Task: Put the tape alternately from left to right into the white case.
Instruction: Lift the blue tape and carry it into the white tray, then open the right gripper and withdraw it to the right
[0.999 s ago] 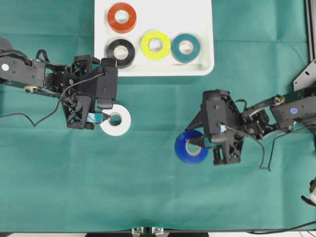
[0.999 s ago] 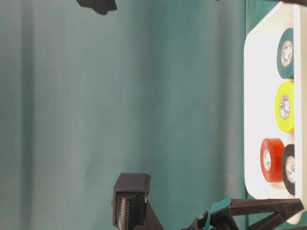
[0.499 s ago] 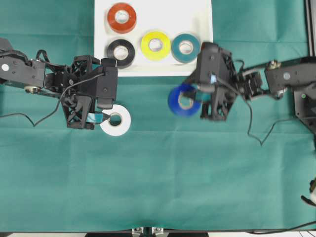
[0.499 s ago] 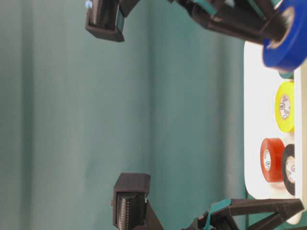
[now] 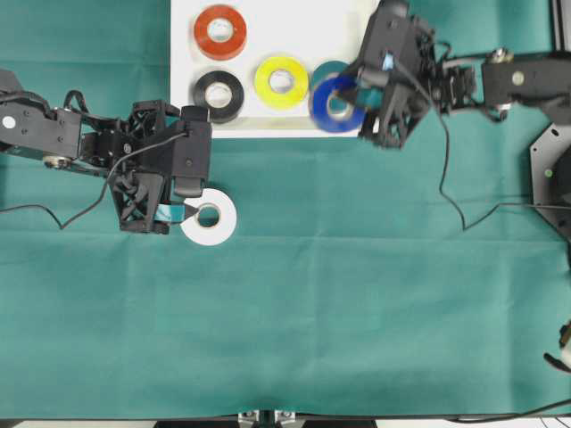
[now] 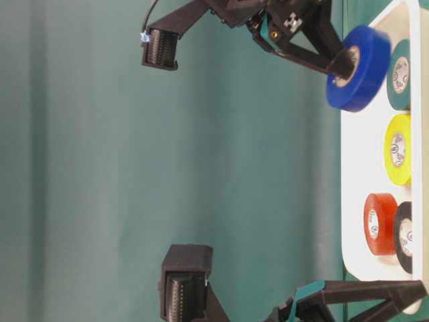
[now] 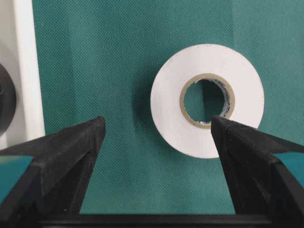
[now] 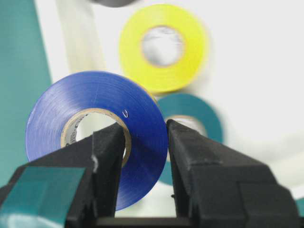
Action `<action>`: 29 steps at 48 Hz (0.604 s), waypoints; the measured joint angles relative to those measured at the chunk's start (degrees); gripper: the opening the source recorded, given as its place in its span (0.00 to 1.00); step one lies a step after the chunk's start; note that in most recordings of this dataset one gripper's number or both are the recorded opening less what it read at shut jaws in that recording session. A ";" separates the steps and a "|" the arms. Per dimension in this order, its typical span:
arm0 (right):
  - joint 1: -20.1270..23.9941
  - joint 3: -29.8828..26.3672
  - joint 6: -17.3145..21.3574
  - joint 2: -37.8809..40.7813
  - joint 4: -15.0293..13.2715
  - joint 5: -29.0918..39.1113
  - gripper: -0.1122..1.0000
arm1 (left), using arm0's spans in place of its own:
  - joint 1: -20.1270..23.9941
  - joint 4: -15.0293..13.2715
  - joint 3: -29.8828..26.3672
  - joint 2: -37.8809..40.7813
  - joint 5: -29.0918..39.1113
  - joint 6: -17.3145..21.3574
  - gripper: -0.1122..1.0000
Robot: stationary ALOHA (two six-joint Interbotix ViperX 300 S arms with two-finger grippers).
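Four rolls [image 5: 282, 80] lie in the case [image 5: 366, 120] at the bench's [image 5: 294, 312] far edge. A fifth roll [image 5: 336, 101] hangs above the case's right end, a sixth [image 5: 210, 218] lies on the bench before its left end.

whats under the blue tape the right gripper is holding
The blue tape, held above the white case by the right gripper, hangs over the teal tape. From overhead, most of the teal roll is covered; only its upper left edge shows. The yellow tape lies beside it.

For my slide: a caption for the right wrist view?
Right end effector pinching blue tape above the white case.
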 measured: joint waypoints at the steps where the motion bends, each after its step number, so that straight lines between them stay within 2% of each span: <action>1: -0.62 0.00 0.00 0.00 -0.09 0.00 0.35 | 0.00 0.00 0.00 0.00 -0.09 0.00 0.80; 14: -6.86 -0.18 0.00 0.53 -0.88 -3.69 0.35 | -0.09 0.09 0.53 0.00 -1.32 0.00 0.80; 29: -13.36 -2.37 -0.09 5.71 -1.05 -7.12 0.35 | -0.97 0.00 0.53 -0.09 -1.49 0.00 0.80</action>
